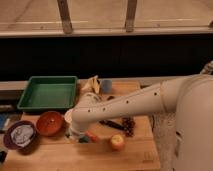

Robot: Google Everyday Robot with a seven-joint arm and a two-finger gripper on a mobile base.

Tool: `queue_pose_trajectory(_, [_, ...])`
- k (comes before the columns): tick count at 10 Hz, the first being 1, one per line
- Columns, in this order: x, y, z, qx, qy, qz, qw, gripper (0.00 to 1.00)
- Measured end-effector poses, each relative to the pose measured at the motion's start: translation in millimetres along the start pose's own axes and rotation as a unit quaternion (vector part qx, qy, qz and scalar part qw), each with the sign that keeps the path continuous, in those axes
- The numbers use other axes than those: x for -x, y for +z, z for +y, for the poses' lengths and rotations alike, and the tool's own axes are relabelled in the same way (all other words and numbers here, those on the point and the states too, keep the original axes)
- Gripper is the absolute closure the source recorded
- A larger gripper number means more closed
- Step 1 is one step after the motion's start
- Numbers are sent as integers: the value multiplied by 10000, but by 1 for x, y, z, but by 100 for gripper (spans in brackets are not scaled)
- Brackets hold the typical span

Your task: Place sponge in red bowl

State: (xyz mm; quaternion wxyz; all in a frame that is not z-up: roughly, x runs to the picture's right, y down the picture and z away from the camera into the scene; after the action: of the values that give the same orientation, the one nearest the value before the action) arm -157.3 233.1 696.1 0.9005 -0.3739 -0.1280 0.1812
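The red bowl [49, 123] sits on the wooden table [100, 157] at the left, with nothing showing inside it. My white arm reaches in from the right and bends down to the table just right of that bowl. The gripper [76, 135] at its end points down at the tabletop, shut, close to the bowl's right rim. I cannot see the sponge; the arm's end covers the spot beneath the gripper, so I cannot tell if anything is held.
A dark purple bowl [20, 136] with something white in it stands left of the red bowl. A green tray [47, 92] lies at the back left. A yellowish object [92, 84] and a small blue-grey cup [106, 86] stand behind the arm. A yellow fruit [117, 142] and dark items [127, 125] lie to the right.
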Motion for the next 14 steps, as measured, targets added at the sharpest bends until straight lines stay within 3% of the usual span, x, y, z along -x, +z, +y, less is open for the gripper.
queue_pose_trajectory(3, [10, -50, 0, -434, -253, -263, 9984, 100])
queue_pose_trajectory(5, [16, -76, -10, -702, -493, -491, 9951, 100])
queue_pose_trajectory(8, [30, -88, -24, -733, -860, -864, 9898, 100])
queue_pose_trajectory(12, [73, -104, -40, -719, -1357, -1183, 9810, 100])
queue_pose_trajectory(14, [75, -106, -41, -722, -1377, -1201, 9805, 100])
